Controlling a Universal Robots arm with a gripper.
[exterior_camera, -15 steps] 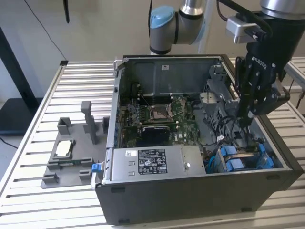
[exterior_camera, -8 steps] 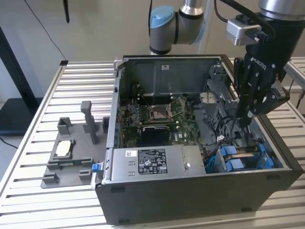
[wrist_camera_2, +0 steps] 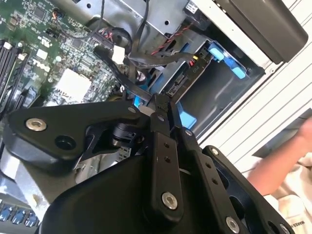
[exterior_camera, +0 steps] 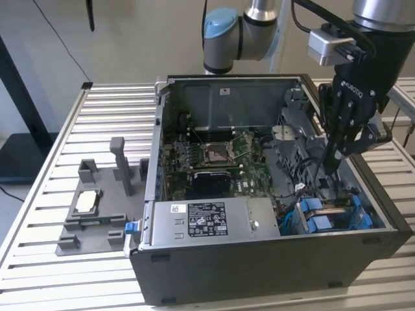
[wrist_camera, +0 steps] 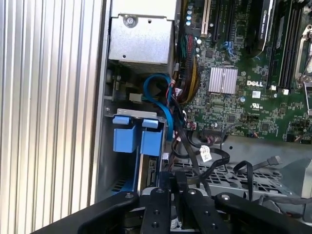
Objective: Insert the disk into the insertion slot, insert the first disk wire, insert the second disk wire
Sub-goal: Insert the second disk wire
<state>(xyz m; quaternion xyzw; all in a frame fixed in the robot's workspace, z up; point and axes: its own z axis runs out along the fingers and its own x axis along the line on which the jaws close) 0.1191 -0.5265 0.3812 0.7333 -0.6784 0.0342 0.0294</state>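
Note:
The disk's blue carrier (exterior_camera: 319,219) sits in the insertion slot (wrist_camera: 134,113) at the case's front corner on the exterior view's right. Its blue tabs (wrist_camera: 127,137) show beside the grey bay wall; the drive body is mostly hidden. My gripper (exterior_camera: 332,167) reaches down into the case just behind that bay. In the second wrist view its fingers (wrist_camera_2: 157,109) are pinched together at the gripper (wrist_camera_2: 162,103) tip on a black disk wire (wrist_camera_2: 124,73) that runs back towards the motherboard. More black cables (wrist_camera: 195,152) lie just past the gripper (wrist_camera: 170,176) in the first wrist view.
The open computer case (exterior_camera: 259,265) stands on a slatted metal table (exterior_camera: 110,110), with the motherboard (exterior_camera: 217,162) and power supply (exterior_camera: 207,220) inside. A grey fixture (exterior_camera: 97,214) holding a silver chip sits at the exterior view's left. A person's hand (wrist_camera_2: 287,168) is outside the case.

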